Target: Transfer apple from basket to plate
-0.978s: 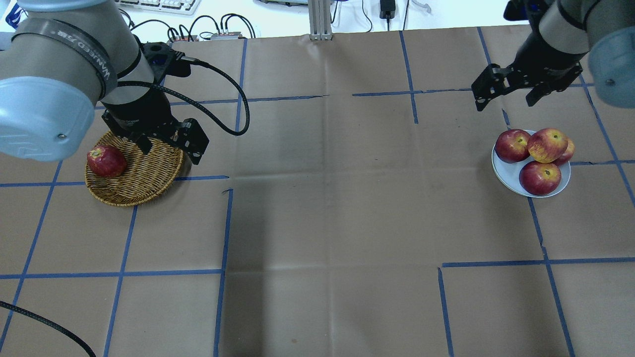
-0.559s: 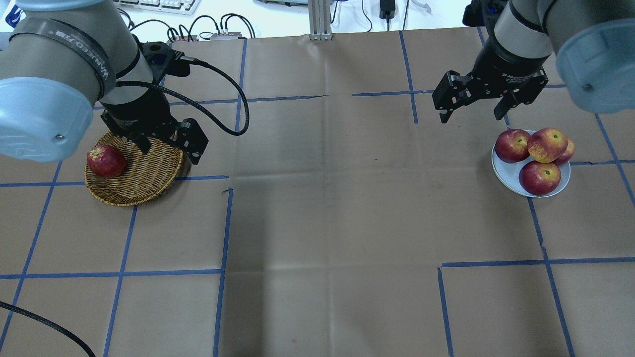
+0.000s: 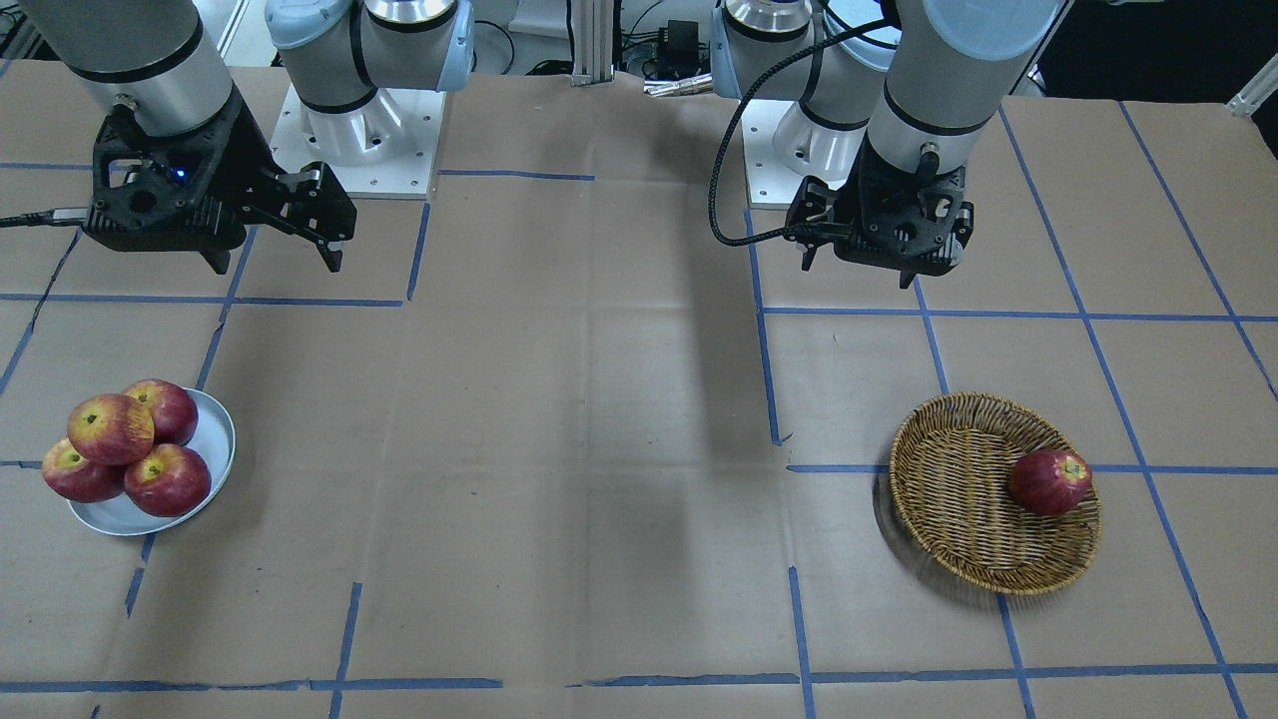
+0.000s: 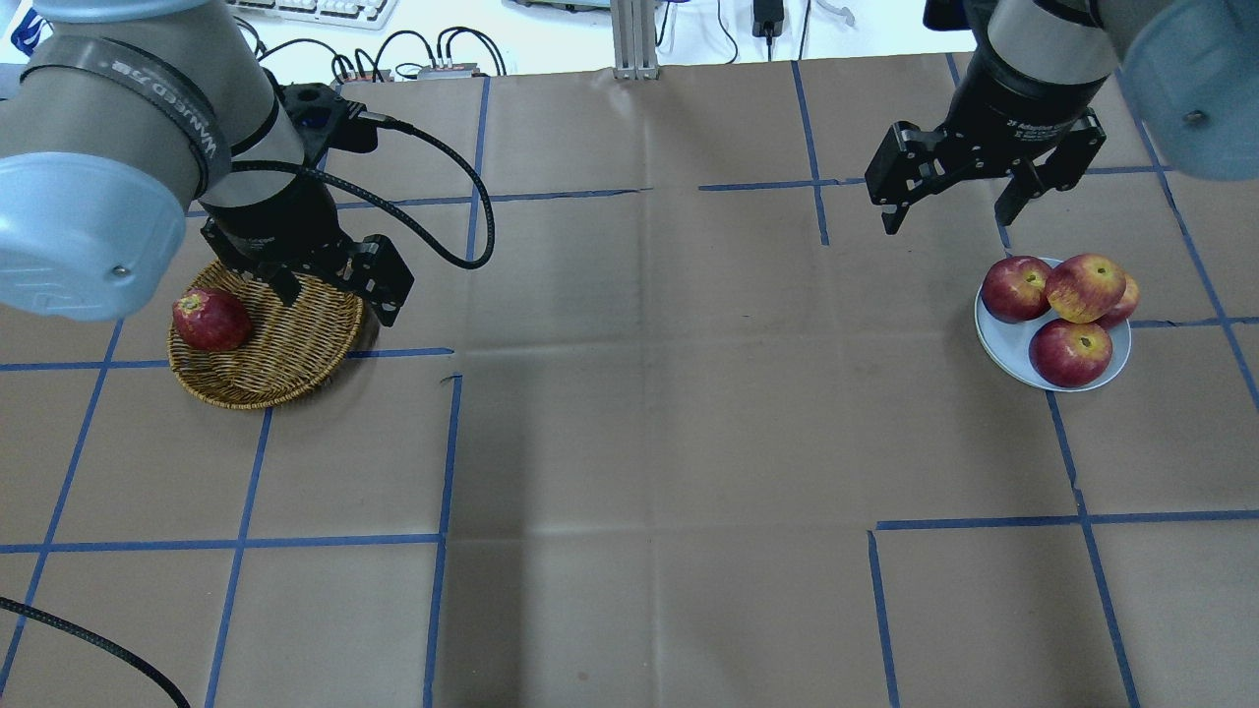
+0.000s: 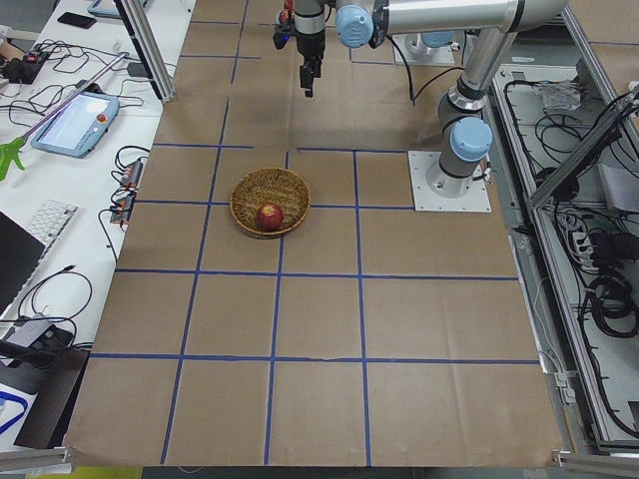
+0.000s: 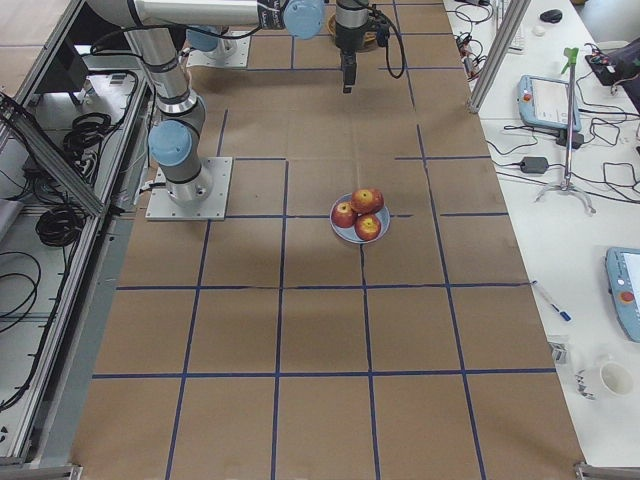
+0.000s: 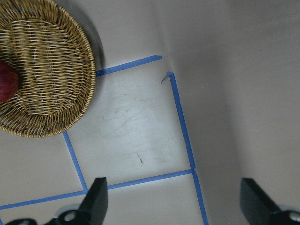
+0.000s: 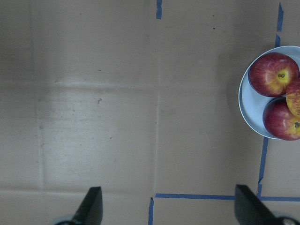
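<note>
The apple (image 4: 1085,287) with the yellow-orange blush lies on top of three red apples on the white plate (image 4: 1003,342), also seen in the front view (image 3: 110,427). The wicker basket (image 4: 285,359) at the left holds one darker red apple (image 4: 209,320). My left gripper (image 4: 339,305) is open and empty, hovering over the table beside the basket. My right gripper (image 4: 946,223) is open and empty, above the table up and left of the plate. The left wrist view shows the basket (image 7: 47,70); the right wrist view shows the plate (image 8: 244,93).
Brown paper with blue tape lines (image 4: 443,442) covers the table. A black cable (image 4: 462,197) loops from the left wrist. Cables and a keyboard (image 4: 325,10) lie past the table's far edge.
My right gripper has moved left, away from above the plate, then drifted slightly back right. It stays open and empty. The left arm, basket and apples have not moved.
</note>
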{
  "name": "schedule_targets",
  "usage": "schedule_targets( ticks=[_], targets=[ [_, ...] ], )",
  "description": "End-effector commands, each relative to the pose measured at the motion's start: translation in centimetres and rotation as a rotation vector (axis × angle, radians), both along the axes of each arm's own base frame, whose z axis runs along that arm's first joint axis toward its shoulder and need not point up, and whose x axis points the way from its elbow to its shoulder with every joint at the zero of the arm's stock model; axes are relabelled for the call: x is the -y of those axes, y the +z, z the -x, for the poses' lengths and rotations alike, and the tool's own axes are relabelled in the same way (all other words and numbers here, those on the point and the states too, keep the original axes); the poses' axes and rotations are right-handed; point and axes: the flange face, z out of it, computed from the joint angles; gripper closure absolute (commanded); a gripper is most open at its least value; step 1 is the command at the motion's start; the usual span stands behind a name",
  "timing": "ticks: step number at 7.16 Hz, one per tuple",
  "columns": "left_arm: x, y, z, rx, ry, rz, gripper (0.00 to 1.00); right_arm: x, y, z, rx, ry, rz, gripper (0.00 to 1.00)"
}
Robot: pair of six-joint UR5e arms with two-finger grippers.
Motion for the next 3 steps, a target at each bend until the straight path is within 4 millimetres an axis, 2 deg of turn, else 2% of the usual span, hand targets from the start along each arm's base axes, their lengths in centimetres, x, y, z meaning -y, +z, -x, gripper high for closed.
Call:
schedule_targets(
  ticks=[1,3],
  targets=[
    [0.04,-0.07,0.00,0.000,0.001,-0.001,0.02,-0.02,0.00,0.02,-0.002,0.000,-0.001,0.00],
    [0.23,-0.36,-0.07,0.000,0.007,-0.007,0.02,0.08,-0.21,0.02,-0.002,0.000,-0.004,0.00]
  ],
)
